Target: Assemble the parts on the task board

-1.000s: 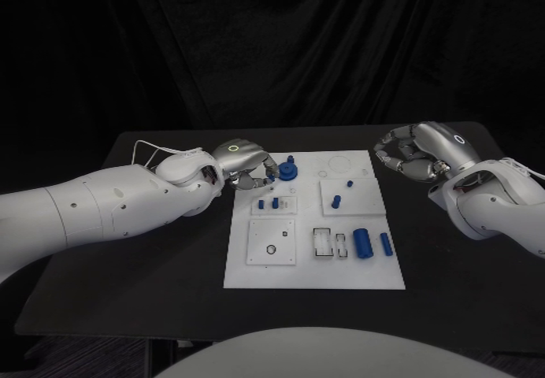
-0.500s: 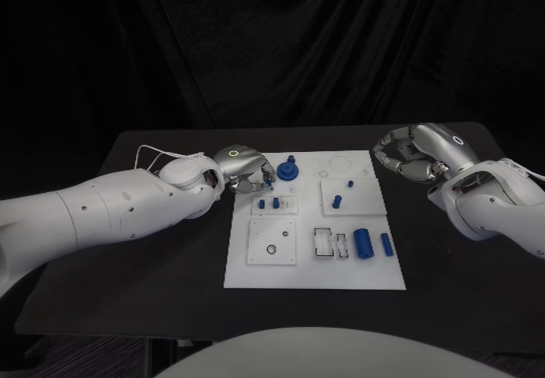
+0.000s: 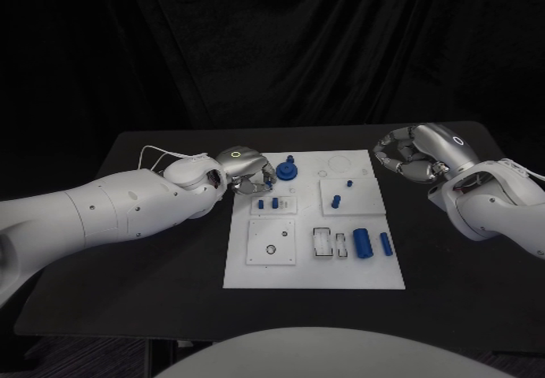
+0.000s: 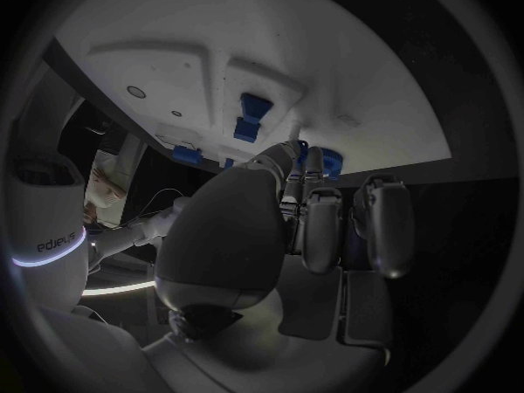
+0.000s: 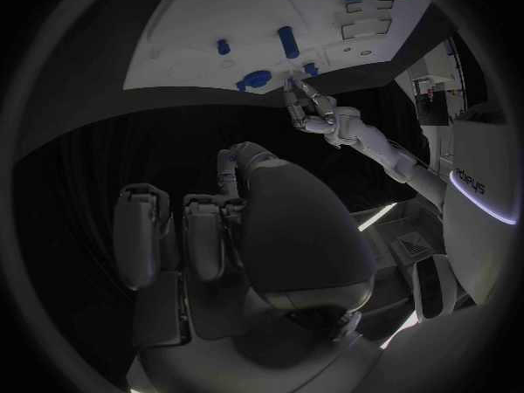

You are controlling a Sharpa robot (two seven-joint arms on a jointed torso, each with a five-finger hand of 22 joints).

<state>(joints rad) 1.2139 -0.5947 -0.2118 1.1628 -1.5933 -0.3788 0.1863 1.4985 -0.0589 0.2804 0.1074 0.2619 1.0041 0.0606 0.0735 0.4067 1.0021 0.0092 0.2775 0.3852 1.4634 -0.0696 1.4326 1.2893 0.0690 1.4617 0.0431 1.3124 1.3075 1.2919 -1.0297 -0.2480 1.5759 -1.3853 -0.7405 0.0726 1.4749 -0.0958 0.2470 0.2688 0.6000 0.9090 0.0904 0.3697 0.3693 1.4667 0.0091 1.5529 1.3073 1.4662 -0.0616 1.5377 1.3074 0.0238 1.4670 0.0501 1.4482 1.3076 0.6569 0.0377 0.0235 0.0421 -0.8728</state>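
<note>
The white task board [image 3: 318, 272] lies mid-table. At its far left corner stands a blue round part with a peg [image 3: 287, 168]. My left hand [image 3: 244, 169] hovers just left of it, fingers curled in, and it seems to hold a small blue peg. In the left wrist view the left hand's fingertips [image 4: 293, 162] sit beside that blue round part [image 4: 324, 160]. My right hand [image 3: 414, 153] is curled in on nothing, off the board's far right corner. Two small blue pegs [image 3: 268, 203] stand near the left hand. A large blue cylinder [image 3: 362, 242] and a slimmer one [image 3: 386, 244] lie at the right.
A square insert with an oval hole [image 3: 272, 241] and rectangular slots [image 3: 324, 242] sit on the board's near half. Two more blue pegs [image 3: 337, 202] stand on the right-hand insert. Black tabletop [image 3: 136, 268] surrounds the board.
My left hand has come down slightly, still near the blue round part. The right hand has stayed where it was.
</note>
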